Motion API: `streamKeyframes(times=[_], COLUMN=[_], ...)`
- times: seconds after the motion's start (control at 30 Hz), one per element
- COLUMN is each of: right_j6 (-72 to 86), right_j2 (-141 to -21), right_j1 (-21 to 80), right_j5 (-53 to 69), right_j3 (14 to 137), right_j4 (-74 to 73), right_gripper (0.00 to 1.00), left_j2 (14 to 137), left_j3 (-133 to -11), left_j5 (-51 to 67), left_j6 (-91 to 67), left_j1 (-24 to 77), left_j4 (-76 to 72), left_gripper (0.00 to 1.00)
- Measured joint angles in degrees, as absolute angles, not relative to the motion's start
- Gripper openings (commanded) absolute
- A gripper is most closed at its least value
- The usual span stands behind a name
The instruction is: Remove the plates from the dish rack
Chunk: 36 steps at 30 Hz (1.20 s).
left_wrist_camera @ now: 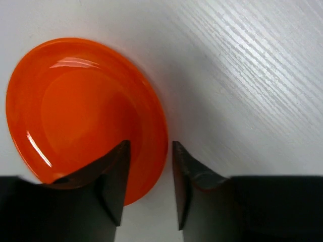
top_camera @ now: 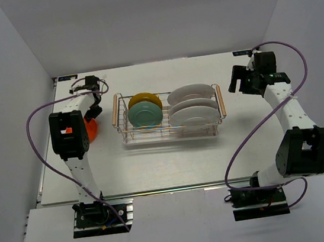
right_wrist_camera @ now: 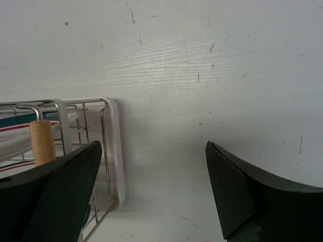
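Note:
The chrome wire dish rack (top_camera: 170, 136) with wooden handles stands mid-table. It holds a yellow plate (top_camera: 144, 99) and a teal plate (top_camera: 144, 115) on its left, and three white plates (top_camera: 194, 115) on its right. An orange-red plate (top_camera: 91, 131) lies flat on the table left of the rack; it also shows in the left wrist view (left_wrist_camera: 86, 111). My left gripper (top_camera: 94, 112) (left_wrist_camera: 151, 146) hovers over that plate's rim, with the jaws apart: one finger over the plate, one off it. My right gripper (top_camera: 234, 81) (right_wrist_camera: 154, 151) is wide open and empty, right of the rack.
In the right wrist view the rack's right end (right_wrist_camera: 60, 108) and its wooden handle (right_wrist_camera: 41, 141) show at the left, with bare scuffed table to the right. White walls close in the table on the left, back and right.

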<state>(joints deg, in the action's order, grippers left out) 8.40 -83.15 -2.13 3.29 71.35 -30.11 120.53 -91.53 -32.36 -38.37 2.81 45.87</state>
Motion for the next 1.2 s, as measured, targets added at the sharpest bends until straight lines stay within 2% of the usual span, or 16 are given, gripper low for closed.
streamKeyframes(times=[0.27, 0.37, 0.47, 0.5, 0.77, 1.2], right_j6=[8.6, 8.6, 8.6, 8.6, 8.6, 8.4], right_j2=[-83.1, -82.9, -82.5, -82.4, -81.6, -78.3], right_j1=[-2.1, -2.1, -2.1, -2.1, -2.1, -2.1], right_j5=[3.2, 3.3, 3.6, 3.8, 4.9, 3.0], right_j3=[71.4, 71.4, 71.4, 71.4, 71.4, 70.7], right_j4=[-30.3, -30.3, -30.3, -30.3, -30.3, -30.2], right_gripper=[0.89, 0.89, 0.89, 0.89, 0.89, 0.89], left_j2=[119.8, 118.4, 114.4, 112.6, 101.6, 94.9], left_j3=[-91.3, -91.2, -89.6, -88.9, -83.7, -77.2], left_j5=[-28.9, -27.6, -24.1, -22.9, -12.4, -12.2], left_j6=[-37.7, -36.4, -34.7, -34.0, -30.0, -30.0], left_j1=[2.8, 3.2, 3.6, 3.7, 5.8, 8.3], left_j4=[46.0, 46.2, 45.4, 44.9, 40.0, 37.5], left_gripper=[0.59, 0.68, 0.71, 0.97, 0.98, 0.98])
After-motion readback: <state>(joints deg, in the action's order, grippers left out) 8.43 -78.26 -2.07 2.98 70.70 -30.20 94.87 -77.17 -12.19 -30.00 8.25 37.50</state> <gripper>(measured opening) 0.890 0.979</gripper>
